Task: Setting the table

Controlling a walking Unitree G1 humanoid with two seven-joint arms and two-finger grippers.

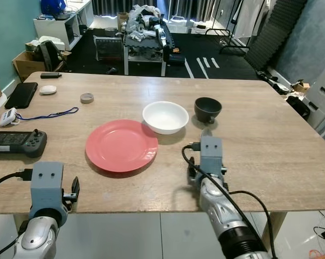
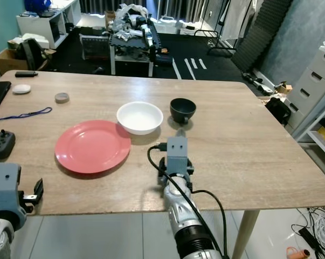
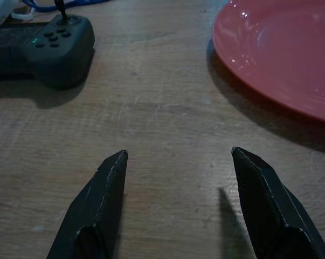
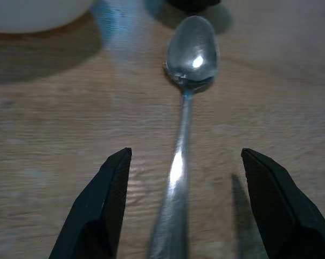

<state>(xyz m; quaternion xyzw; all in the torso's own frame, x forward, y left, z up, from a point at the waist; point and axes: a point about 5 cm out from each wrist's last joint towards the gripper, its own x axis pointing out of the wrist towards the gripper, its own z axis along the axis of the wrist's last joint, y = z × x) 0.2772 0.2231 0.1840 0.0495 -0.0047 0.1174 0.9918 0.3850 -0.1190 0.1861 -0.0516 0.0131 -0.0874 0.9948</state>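
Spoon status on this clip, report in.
Right end effector open, straddling spoon handle on table. Left end effector open, empty, beside red plate. Nothing blocking.

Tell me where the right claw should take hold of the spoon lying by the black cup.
Probably mid-handle, coming straight down from above. The spoon lies flat on the wooden table, its slim handle running between the open fingers of the right claw, its bowl pointing toward the black cup. Closing across the handle's narrow width suits that pose.
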